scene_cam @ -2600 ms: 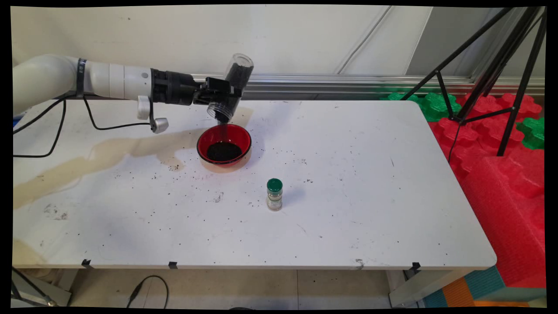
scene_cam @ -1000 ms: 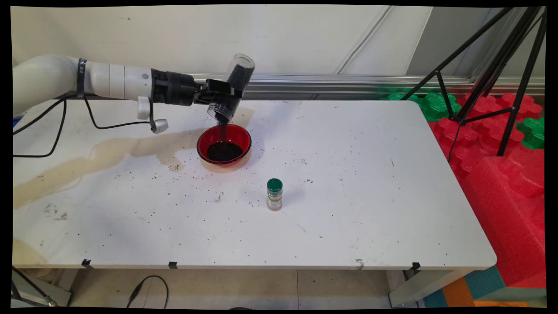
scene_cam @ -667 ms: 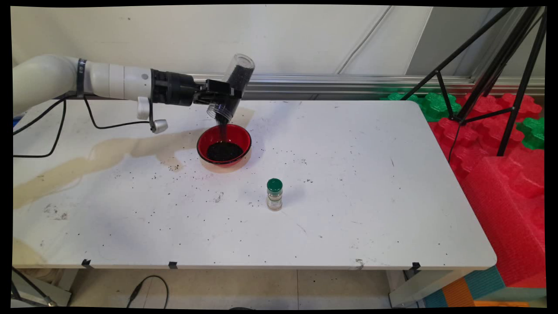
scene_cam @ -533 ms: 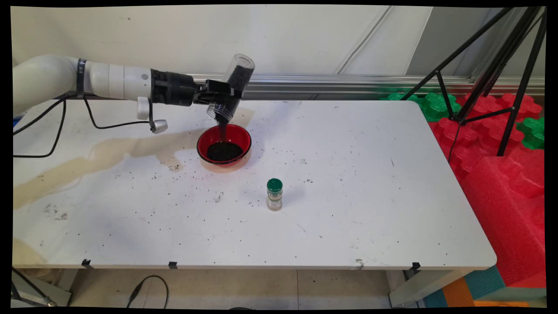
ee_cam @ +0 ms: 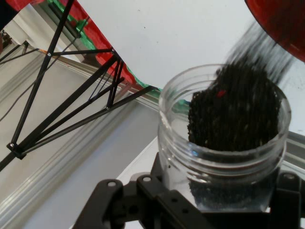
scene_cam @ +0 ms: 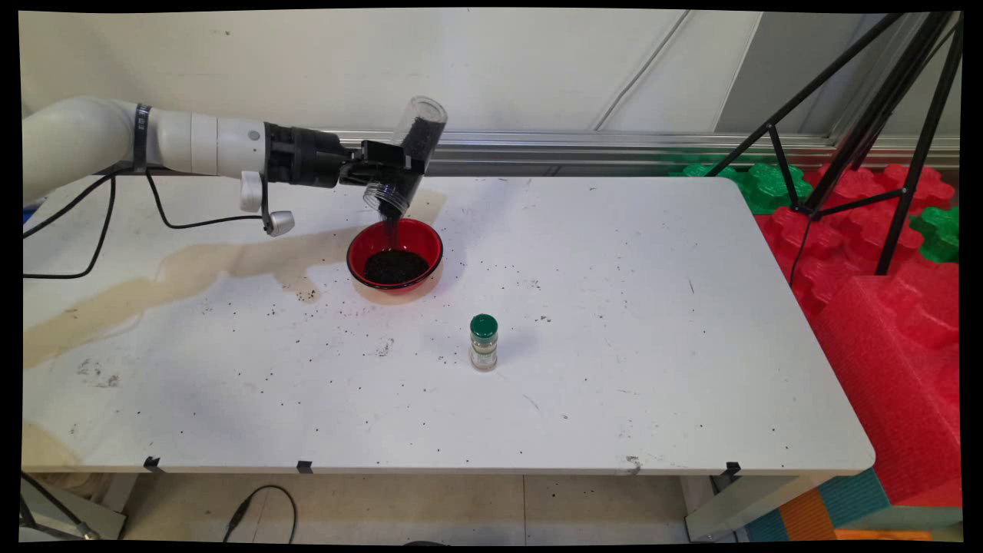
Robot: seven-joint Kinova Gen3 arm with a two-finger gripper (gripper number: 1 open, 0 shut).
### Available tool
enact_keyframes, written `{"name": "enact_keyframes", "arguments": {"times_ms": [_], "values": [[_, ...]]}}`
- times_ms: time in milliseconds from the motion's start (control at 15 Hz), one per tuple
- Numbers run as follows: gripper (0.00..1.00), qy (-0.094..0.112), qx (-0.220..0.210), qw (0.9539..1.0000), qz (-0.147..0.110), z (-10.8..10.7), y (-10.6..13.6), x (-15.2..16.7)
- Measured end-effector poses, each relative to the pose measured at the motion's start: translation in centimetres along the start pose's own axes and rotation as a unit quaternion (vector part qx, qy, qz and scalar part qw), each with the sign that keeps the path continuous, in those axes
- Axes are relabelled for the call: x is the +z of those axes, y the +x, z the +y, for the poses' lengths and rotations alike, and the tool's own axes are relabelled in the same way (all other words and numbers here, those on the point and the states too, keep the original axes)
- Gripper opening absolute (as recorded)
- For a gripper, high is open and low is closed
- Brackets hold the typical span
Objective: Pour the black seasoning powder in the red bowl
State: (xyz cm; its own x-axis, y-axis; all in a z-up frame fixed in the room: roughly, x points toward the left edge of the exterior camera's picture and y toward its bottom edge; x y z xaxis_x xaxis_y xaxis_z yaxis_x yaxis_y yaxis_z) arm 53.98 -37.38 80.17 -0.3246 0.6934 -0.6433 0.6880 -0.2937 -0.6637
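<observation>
One clear jar (scene_cam: 405,165) of dark granules hangs tipped mouth-down over a red bowl (scene_cam: 395,255) on the white counter (scene_cam: 614,322), clamped at its middle in the black tool (scene_cam: 384,170), whose fingers are closed on the jar's sides. Compared with the view from 2.6 seconds ago, little has shifted: the jar sits at nearly the same steep tilt, its closed base up toward the wall and its open mouth down and to the left, while a thin dark stream (scene_cam: 391,230) keeps falling from the lip into the bowl. The dark heap (scene_cam: 395,266) in the bowl looks about as broad as before, perhaps slightly fuller, and the granules left in the jar still reach well up its length, so the pour appears steady and far from finished.

Seen from the hand camera, granules crowd the jar's mouth (ee_cam: 233,114) and slide out toward the bowl's red rim (ee_cam: 281,24).

Reaching in level from the left, the white arm (scene_cam: 184,142) holds its wrist rolled over, black cables (scene_cam: 153,207) drooping beneath it. Well apart, nearer the front edge, a small spice bottle with a green cap (scene_cam: 484,342) stands upright, untouched amid scattered specks.
</observation>
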Motion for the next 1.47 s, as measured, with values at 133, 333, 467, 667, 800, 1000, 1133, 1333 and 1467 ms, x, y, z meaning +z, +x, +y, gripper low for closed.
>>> {"name": "enact_keyframes", "arguments": {"times_ms": [133, 333, 467, 667, 800, 1000, 1133, 1333, 1467], "values": [[0.00, -0.002, -0.009, 1.0000, 0.000, 0.03, 0.00, -0.01], [0.00, -0.005, -0.023, 0.9997, 0.001, 0.10, 0.09, -0.05], [0.00, -0.008, -0.034, 0.9994, 0.001, 0.15, 0.16, -0.08], [0.00, -0.012, -0.052, 0.9986, 0.004, 0.22, 0.30, -0.12], [0.00, -0.015, -0.066, 0.9977, 0.005, 0.26, 0.38, -0.13], [0.00, -0.019, -0.093, 0.9955, 0.006, 0.29, 0.45, -0.15], [0.00, -0.021, -0.114, 0.9932, 0.006, 0.29, 0.49, -0.20], [0.00, -0.023, -0.151, 0.9883, 0.005, 0.28, 0.49, -0.31], [0.00, -0.024, -0.179, 0.9835, 0.002, 0.24, 0.37, -0.43]]}}
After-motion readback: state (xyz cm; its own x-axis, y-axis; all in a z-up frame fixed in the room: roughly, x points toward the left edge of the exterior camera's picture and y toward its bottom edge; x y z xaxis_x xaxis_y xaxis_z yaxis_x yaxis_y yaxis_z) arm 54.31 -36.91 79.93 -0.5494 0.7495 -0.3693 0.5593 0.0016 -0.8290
